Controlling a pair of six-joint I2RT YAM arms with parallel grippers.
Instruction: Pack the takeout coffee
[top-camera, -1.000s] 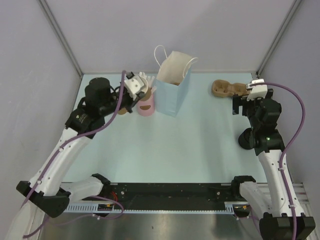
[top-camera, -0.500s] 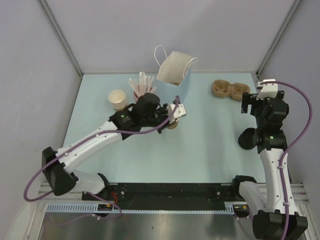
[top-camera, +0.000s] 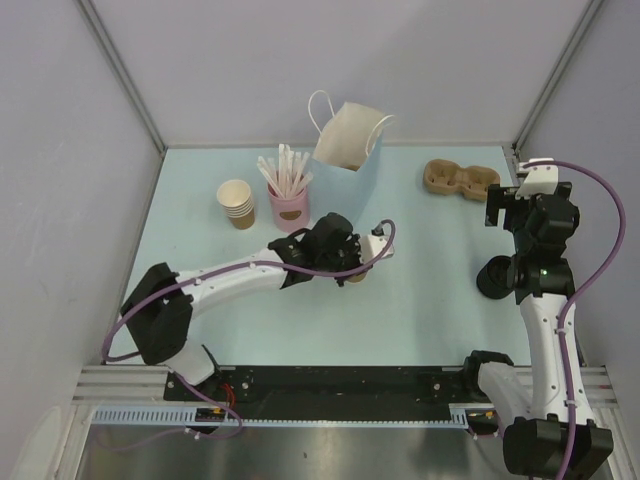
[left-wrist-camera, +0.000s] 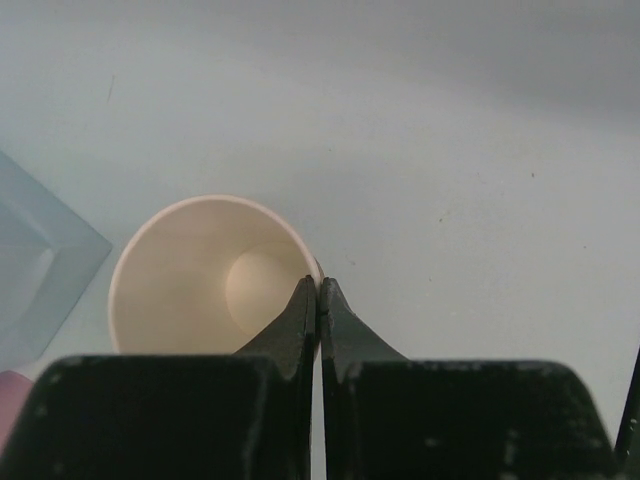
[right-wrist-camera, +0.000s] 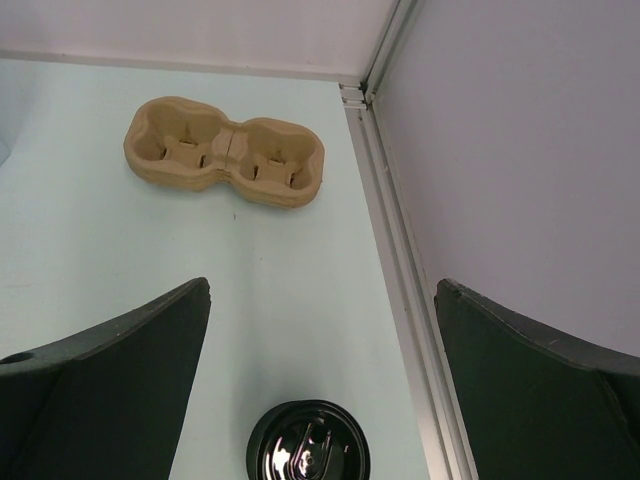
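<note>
An open-topped tan paper cup (left-wrist-camera: 190, 285) with no lid stands or hangs in front of the pale blue paper bag (top-camera: 345, 170). My left gripper (left-wrist-camera: 318, 287) is shut on its right rim, one finger inside and one outside. From above, that left gripper (top-camera: 353, 267) sits mid-table over the cup (top-camera: 356, 276). A round black lid (right-wrist-camera: 308, 448) lies near the right wall. My right gripper (right-wrist-camera: 322, 285) hovers open above the lid, touching nothing. In the top view the lid (top-camera: 494, 278) is partly behind the right arm. No takeout coffee with its lid on is in view.
A pink cup with white straws (top-camera: 290, 205) and a stack of tan cups (top-camera: 237, 203) stand at the back left. A moulded two-cup carrier (right-wrist-camera: 225, 150) lies at the back right near the wall rail (right-wrist-camera: 385, 230). The bag's corner (left-wrist-camera: 40, 270) is close to the held cup.
My left arm has swung from the back left, beside the pink cup, to the middle of the table with the lidless cup pinched. The right gripper shifted slightly back and right.
</note>
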